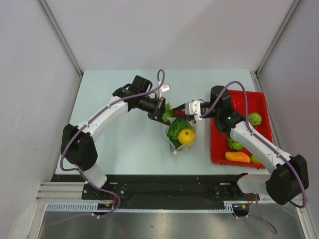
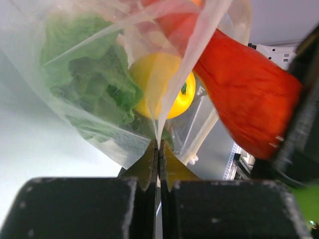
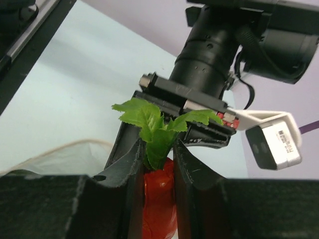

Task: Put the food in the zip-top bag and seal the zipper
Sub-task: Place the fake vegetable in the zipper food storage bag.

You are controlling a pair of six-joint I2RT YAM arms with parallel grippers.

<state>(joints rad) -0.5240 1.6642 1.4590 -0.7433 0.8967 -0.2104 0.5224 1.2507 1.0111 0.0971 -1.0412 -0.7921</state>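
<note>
The clear zip-top bag hangs open at mid-table with green lettuce and a round yellow fruit inside. My left gripper is shut on the bag's upper edge. In the left wrist view its jaws pinch the plastic, with the lettuce and the yellow fruit behind the film. My right gripper is shut on a red vegetable with green leaves and holds it over the bag's mouth. It shows in the right wrist view and in the left wrist view. The zipper is not clearly visible.
A flat red tray lies at the right with a green piece, another green piece and an orange-yellow piece. White walls enclose the table. A black rail runs along the near edge.
</note>
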